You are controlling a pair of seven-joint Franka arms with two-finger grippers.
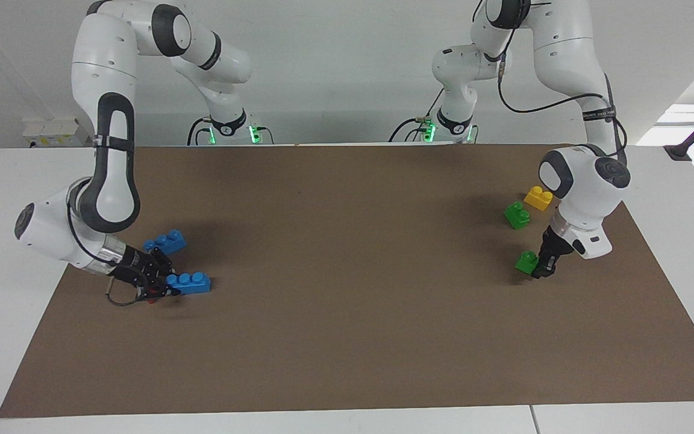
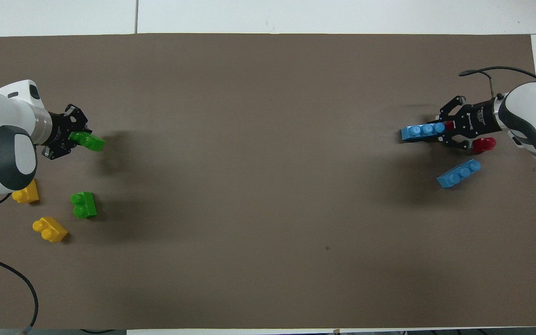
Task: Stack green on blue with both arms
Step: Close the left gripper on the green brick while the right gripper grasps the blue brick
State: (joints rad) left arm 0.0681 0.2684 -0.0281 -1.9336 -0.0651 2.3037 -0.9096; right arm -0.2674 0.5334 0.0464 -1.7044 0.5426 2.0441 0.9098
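My left gripper (image 1: 538,267) (image 2: 77,138) is shut on one end of a small green brick (image 1: 526,260) (image 2: 89,141), holding it just above the brown mat at the left arm's end of the table. At the right arm's end, my right gripper (image 1: 165,284) (image 2: 444,132) is shut on the end of a long blue brick (image 1: 188,282) (image 2: 421,131), low at the mat. I cannot tell whether the blue brick is off the surface.
A second green brick (image 1: 516,215) (image 2: 83,204) and two yellow bricks (image 2: 50,229) (image 2: 26,193) lie near the left gripper. A second blue brick (image 1: 166,241) (image 2: 458,173) and a red brick (image 2: 482,145) lie by the right gripper. The brown mat (image 1: 347,289) covers the table.
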